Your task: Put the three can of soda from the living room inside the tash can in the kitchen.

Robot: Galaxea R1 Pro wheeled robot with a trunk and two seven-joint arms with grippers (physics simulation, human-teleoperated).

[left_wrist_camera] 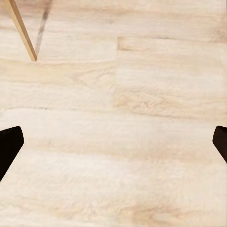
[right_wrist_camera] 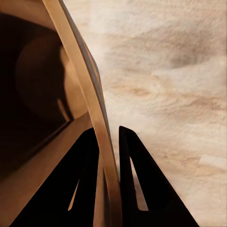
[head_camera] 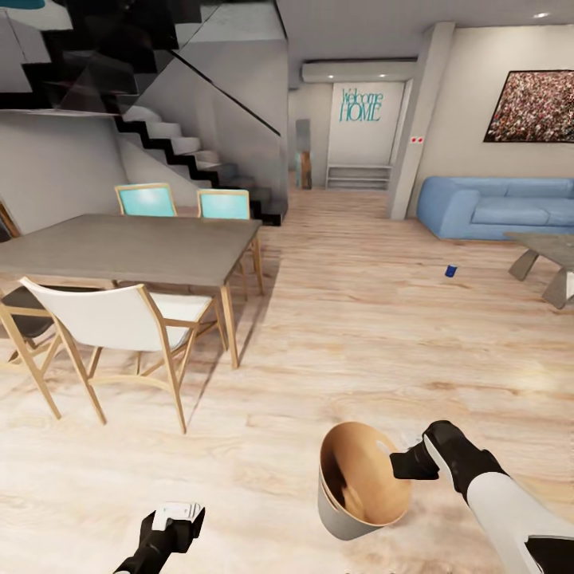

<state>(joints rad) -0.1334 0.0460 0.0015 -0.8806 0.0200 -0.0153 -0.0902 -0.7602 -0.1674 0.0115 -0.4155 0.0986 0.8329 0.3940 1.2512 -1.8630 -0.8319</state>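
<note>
Biggest risk imo: the right gripper (head_camera: 406, 462) only has the tash can (head_camera: 359, 486) by a thin bit of rim. In the right wrist view the fingers (right_wrist_camera: 85, 184) are pinched on the rim wall (right_wrist_camera: 92, 104), one inside, one outside. A bucket hanging off an edge pinch like that could swivel or slip out while the base rolls, esp. on a turn or a bump.

Bucket's carried low above the wood floor (head_camera: 359, 335), just in front of the robot. Its long axis is tilted, mouth facing up and back toward the head cam so you see the brown inside, narrow base angled down and away. I don't see any can in it from here.

Left gripper (head_camera: 177, 518) is spread wide w/ nothing in it, just floor between the fingertips.

One dark blue can of soda (head_camera: 451, 271) stands on the floor near the blue sofa (head_camera: 494, 206) and low table (head_camera: 550, 255), well apart from the robot.
</note>
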